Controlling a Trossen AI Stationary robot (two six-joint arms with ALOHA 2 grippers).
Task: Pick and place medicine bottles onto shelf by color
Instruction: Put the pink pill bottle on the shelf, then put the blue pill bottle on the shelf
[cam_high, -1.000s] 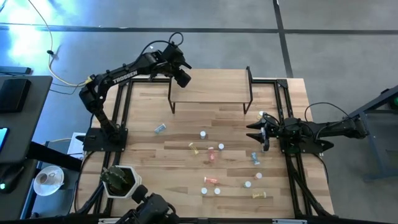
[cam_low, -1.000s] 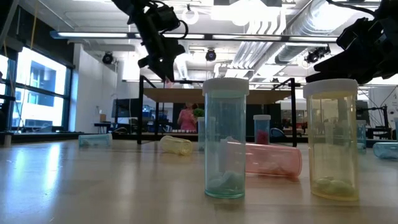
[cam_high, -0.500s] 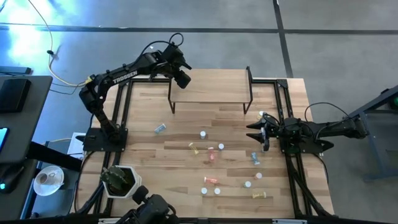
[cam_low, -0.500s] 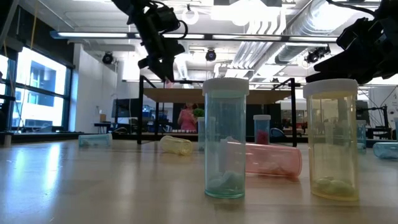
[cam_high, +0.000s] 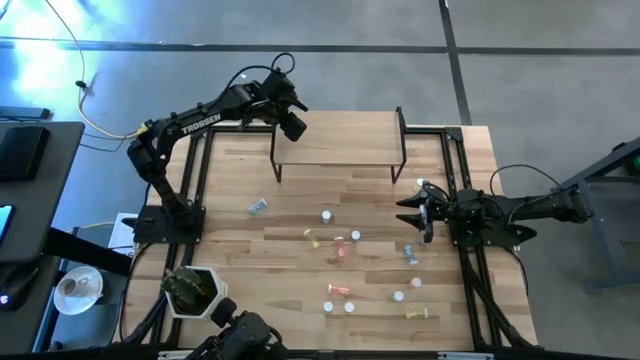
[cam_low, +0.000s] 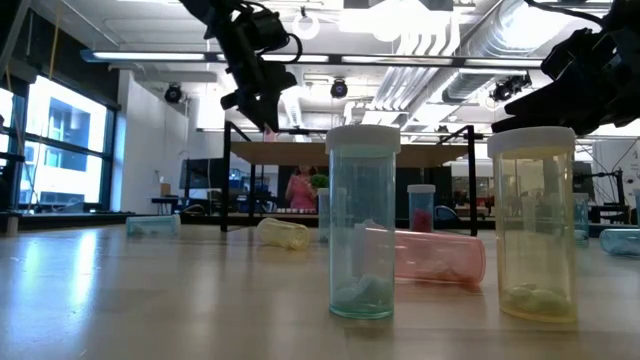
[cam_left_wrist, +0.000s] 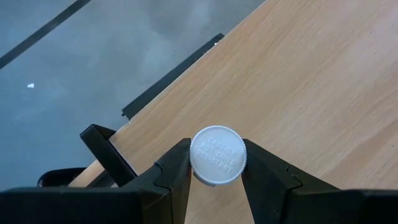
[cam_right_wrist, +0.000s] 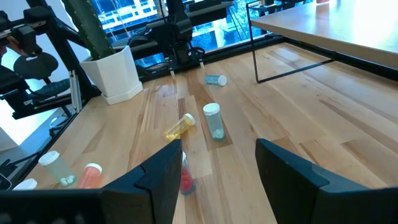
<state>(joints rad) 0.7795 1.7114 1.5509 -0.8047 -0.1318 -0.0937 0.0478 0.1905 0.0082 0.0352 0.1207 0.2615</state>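
Above the left end of the shelf (cam_high: 337, 137): left gripper (cam_left_wrist: 217, 171) pinching 1 white-capped bottle (cam_left_wrist: 217, 155) between both fingers, just over the board. Off at the table's right side: right gripper (cam_high: 412, 216) spread, holding nothing, other bottles (cam_high: 333, 240) scattered before it.

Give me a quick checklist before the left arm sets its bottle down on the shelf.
1. Left claw shut on the white-capped medicine bottle: ok.
2. Bottle above the small light-wood shelf on black legs, near its left end: ok.
3. Shelf board bare under the bottle: ok.
4. Held bottle's body colour: cannot tell.
5. Right claw open, over the table away from the shelf: ok.
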